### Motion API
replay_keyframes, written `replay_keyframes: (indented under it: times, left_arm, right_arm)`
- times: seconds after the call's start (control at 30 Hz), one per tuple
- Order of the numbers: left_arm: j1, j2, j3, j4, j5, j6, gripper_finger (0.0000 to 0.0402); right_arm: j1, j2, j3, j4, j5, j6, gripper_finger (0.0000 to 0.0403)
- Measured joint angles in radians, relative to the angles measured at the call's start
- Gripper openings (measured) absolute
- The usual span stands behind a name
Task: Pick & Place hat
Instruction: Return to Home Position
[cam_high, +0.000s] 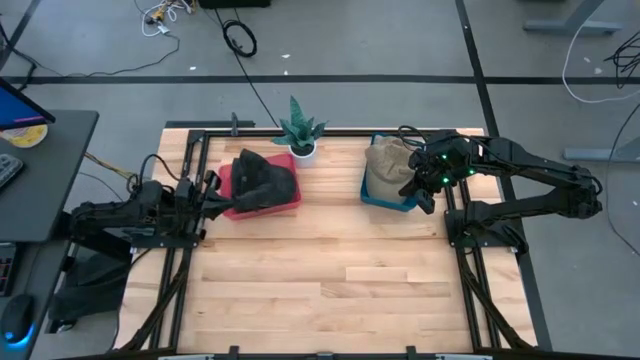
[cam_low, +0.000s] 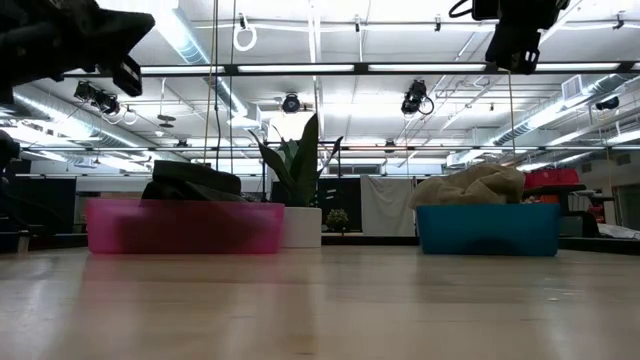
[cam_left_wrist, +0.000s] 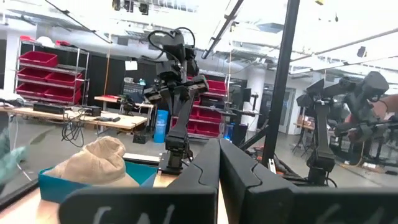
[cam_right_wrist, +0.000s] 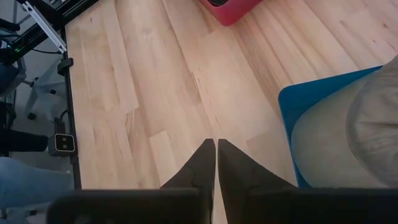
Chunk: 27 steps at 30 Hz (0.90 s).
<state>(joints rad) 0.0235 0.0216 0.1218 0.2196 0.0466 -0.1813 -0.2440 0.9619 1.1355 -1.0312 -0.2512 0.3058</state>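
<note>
Tan caps (cam_high: 388, 158) fill the blue bin (cam_high: 385, 204); right gripper (cam_high: 420, 190), pressed together empty near its rim, should rise clear before retracting; left gripper (cam_high: 213, 190) waits well apart

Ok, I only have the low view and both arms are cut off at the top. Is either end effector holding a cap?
Observer: No. The right end effector is shut and empty, over bare table beside the blue bin.
Operator: And the left one?
Observer: The left end effector is shut too, with nothing between its fingers. From above it sits at the left side of the red bin.
Operator: Any caps lying loose on the wood?
Observer: None. The high view shows the black cap in the red bin and the brown caps in the blue bin. The only other thing on the table is a potted plant at the back between the bins.
</note>
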Motion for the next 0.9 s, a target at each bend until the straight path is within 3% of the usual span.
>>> replay_keyframes:
  times: [0.37,0.67,0.9]
  left_arm:
    - [0.000,-0.019,-0.113,0.009,-0.005,-0.081,0.0005]
    - [0.000,-0.016,-0.112,-0.189,-0.047,-0.099,0.0005]
    - [0.000,-0.008,-0.111,-0.210,-0.061,-0.070,0.0005]
  right_arm:
    - [0.000,0.000,0.000,-0.001,0.000,0.000,0.0022]
    - [0.000,0.000,0.000,-0.002,-0.001,0.019,0.0022]
    - [0.000,0.000,0.000,-0.002,-0.001,0.023,0.0022]
